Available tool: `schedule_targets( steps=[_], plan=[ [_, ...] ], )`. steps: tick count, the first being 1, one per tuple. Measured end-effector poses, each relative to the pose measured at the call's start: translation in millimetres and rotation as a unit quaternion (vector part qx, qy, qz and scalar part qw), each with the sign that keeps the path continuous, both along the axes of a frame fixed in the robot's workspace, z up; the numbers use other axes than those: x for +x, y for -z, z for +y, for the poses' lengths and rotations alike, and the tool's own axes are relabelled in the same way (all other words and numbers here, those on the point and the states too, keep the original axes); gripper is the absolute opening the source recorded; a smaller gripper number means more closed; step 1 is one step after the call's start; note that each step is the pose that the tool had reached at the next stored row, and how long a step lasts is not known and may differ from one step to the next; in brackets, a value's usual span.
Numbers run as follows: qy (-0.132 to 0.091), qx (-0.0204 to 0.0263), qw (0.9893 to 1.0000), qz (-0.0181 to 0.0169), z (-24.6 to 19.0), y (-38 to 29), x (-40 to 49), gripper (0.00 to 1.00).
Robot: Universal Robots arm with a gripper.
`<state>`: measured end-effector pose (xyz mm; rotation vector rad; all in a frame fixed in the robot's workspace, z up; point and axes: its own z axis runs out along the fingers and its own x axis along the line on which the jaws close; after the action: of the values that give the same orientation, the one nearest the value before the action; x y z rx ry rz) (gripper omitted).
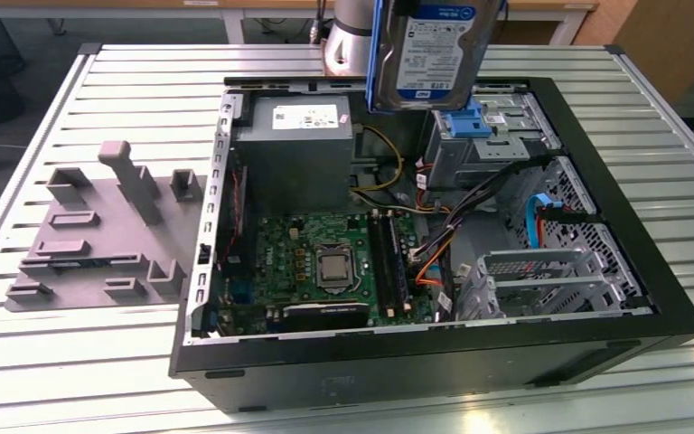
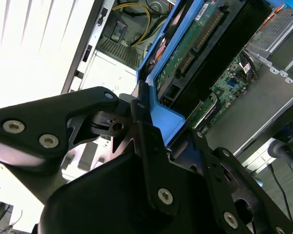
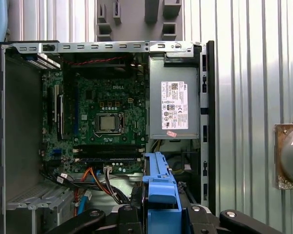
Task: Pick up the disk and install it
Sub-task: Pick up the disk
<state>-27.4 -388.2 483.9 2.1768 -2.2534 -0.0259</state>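
the fingers are closed on the blue-framed edge of the disk, holding it on end above the open computer case on the tabletop, well clear of the drive cage, seemingly to line it up with that bay.

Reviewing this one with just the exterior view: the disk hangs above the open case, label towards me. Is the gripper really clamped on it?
Observer: Yes. In the second wrist view the gripper is shut on the blue carrier that frames the disk.
Operator: What is on the face turned away from me?
Observer: A bare green circuit board, seen in the second wrist view.
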Motion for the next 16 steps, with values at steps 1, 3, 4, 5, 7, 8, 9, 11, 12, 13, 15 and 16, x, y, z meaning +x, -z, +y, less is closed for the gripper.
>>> schedule_targets(
  steps=[1,3,4,5,7,8,9,11,12,13,15,16],
  plan=[
    [0.0,0.0,1.0,0.0,-0.3,0.0,0.0,0.36],
    [0.0,-0.0001,1.0,0.0,-1.1,0.0,0.0,0.36],
    [0.0,0.0,1.0,0.0,-1.6,0.0,0.0,0.36],
    [0.0,-0.0001,1.0,0.0,-2.2,0.0,0.0,0.36],
    [0.0,0.0,1.0,0.0,-3.2,0.0,0.0,0.36],
    [0.0,0.0,1.0,0.0,-3.7,0.0,0.0,0.36],
    [0.0,0.0,1.0,0.0,-4.2,0.0,0.0,0.36],
    [0.0,0.0,1.0,0.0,-5.3,0.0,0.0,0.36],
    [0.0,0.0,1.0,0.0,-5.8,0.0,0.0,0.36],
    [0.0,-0.0001,1.0,0.0,-6.3,0.0,0.0,0.36],
    [0.0,0.0,1.0,0.0,-7.3,0.0,0.0,0.36],
    [0.0,0.0,1.0,0.0,-7.7,0.0,0.0,0.36]
  ],
)
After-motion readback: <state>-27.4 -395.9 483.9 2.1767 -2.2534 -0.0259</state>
